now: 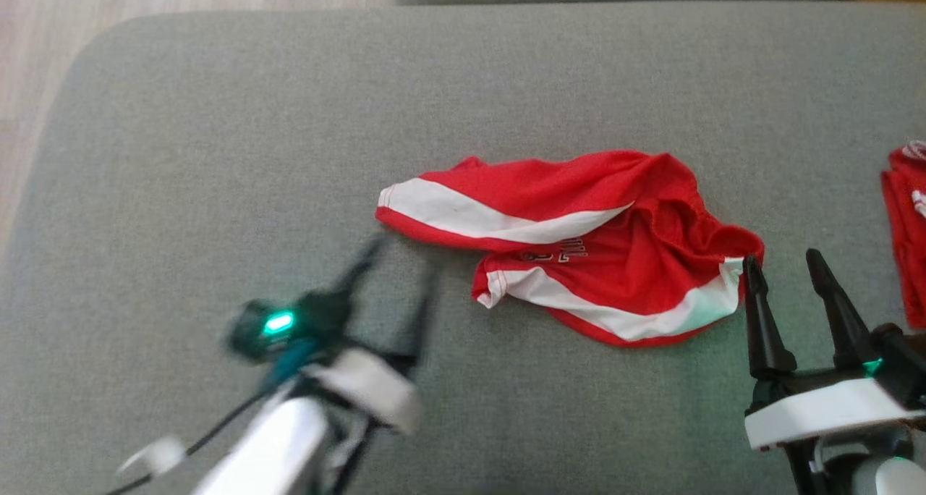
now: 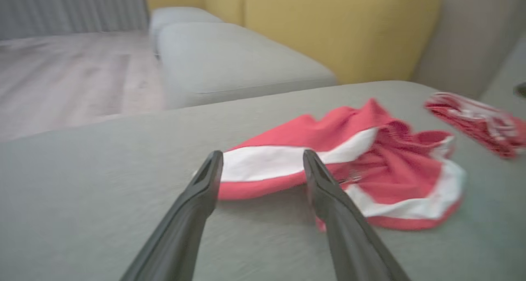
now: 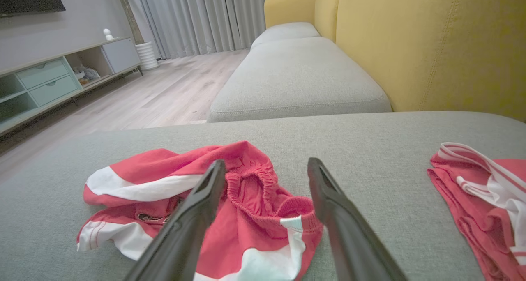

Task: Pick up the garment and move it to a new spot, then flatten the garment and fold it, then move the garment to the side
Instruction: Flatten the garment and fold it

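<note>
Two spread wide, empty: left gripper, right gripper.
Crumpled red-white garment, elastic waist bunched, mid grey woven cushion.

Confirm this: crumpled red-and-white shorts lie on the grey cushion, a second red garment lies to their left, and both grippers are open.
One error: the second red garment lies to the right of the red-and-white shorts, not the left; the head view shows it. The shorts do lie crumpled on the grey cushion, and left gripper and right gripper are open.
</note>
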{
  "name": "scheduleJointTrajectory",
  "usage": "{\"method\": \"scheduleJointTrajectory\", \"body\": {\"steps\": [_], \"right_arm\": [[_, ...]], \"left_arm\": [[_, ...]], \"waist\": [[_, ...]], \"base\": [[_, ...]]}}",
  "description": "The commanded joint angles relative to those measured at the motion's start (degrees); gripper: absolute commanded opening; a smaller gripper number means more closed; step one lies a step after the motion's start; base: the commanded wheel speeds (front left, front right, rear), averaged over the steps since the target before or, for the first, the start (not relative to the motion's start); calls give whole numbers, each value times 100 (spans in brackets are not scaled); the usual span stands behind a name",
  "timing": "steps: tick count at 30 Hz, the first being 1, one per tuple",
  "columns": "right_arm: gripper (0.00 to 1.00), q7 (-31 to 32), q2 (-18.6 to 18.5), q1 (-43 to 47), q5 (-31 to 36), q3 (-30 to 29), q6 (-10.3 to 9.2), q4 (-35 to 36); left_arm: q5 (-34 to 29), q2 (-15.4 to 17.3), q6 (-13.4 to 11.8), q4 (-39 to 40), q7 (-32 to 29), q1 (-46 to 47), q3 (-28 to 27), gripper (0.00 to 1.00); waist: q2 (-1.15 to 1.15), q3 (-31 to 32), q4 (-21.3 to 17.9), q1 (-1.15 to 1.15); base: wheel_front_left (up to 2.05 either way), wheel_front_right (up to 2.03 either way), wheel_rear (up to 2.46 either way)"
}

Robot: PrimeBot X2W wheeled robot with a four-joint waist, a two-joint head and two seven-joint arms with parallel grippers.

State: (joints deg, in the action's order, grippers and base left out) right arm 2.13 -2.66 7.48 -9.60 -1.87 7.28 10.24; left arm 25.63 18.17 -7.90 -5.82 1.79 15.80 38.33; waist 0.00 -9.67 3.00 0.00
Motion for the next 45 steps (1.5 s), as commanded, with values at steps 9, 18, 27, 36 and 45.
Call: {"method": "scheduleJointTrajectory", "body": {"steps": [9,18,27,36,45], "right_arm": [[100,69,-29,-413,-119,150,21,185],[100,221,-24,-487,-199,36,21,6],[100,995,-527,-787,-208,207,21,-691],[100,1387,-969,-1271,-249,644,21,-1284],[0,1446,-986,-1276,-540,649,21,-1084]], "left_arm": [[132,-713,764,-697,-839,1038,674,100],[163,-782,772,-1479,-1017,1332,700,47],[173,-803,791,-1679,-897,1463,703,0],[181,-856,774,-1703,-727,1555,693,0],[245,-743,618,-1396,-260,1397,501,0]], "waist": [[0,-366,-247,0],[0,-551,-326,0],[0,-612,-292,0],[0,-705,-156,0],[0,-543,-94,0]], "base": [[0,0,0],[0,0,0],[0,0,0],[0,0,0],[0,0,0]]}}
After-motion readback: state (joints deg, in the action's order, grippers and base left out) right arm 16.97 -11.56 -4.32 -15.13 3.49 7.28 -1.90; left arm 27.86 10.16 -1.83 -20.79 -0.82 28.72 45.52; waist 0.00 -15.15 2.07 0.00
